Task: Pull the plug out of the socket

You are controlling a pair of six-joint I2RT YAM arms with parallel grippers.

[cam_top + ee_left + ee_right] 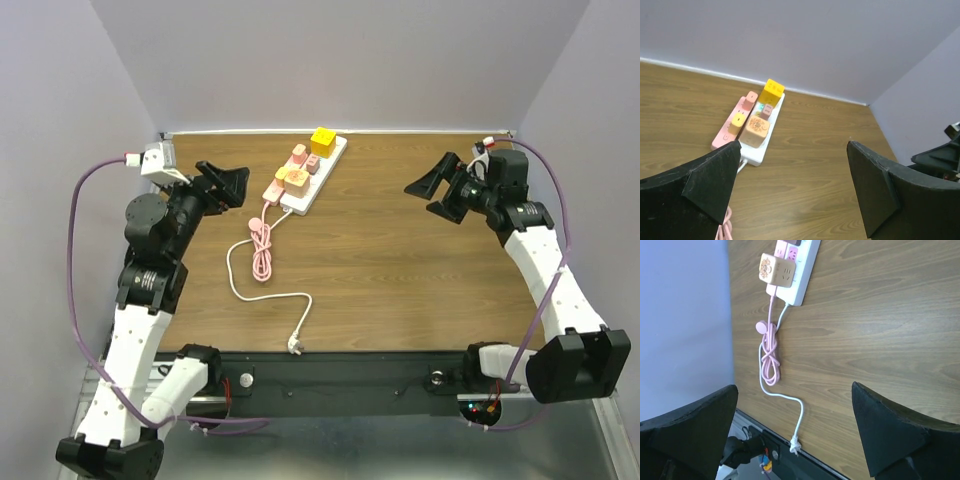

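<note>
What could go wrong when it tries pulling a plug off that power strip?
Neither the left gripper nor the right gripper holds the power strip, so pulling may lift or drag it. The yellow plug sits close to the pink plugs, so a grasp could catch a neighbour.

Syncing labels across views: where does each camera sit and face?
Top external: above, behind the bases, looking down on the table; both arms show.
Left wrist: on the left arm, facing the socket; open left gripper shows.
Right wrist: on the right arm, facing the pink cord; open right gripper shows.
All share the socket.
</note>
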